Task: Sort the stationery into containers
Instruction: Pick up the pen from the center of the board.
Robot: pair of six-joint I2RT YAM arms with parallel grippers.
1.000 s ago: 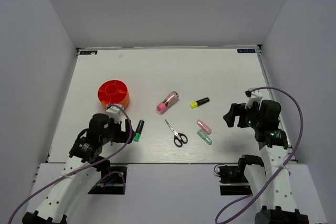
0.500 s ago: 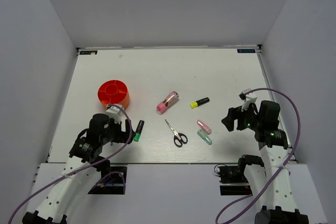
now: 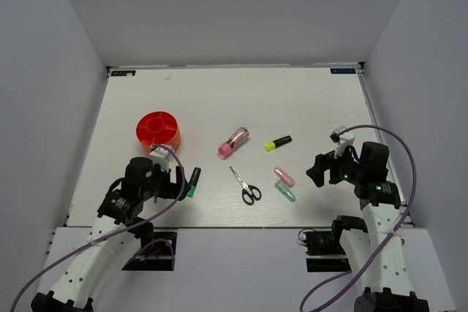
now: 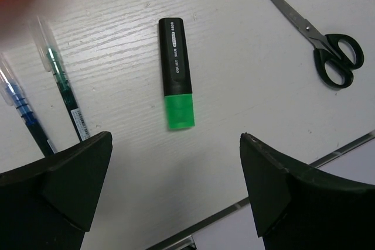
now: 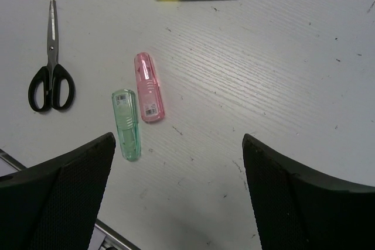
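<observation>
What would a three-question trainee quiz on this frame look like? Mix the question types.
1. True or false: the green-capped marker lies outside the red-orange pot.
2. Which item lies right beside the pink capsule? A) scissors B) pale-green capsule C) yellow-capped highlighter
3. Short answer: are the left gripper and the right gripper open or shut?

Key: 1 true; 2 B; 3 both open, neither holding anything.
</observation>
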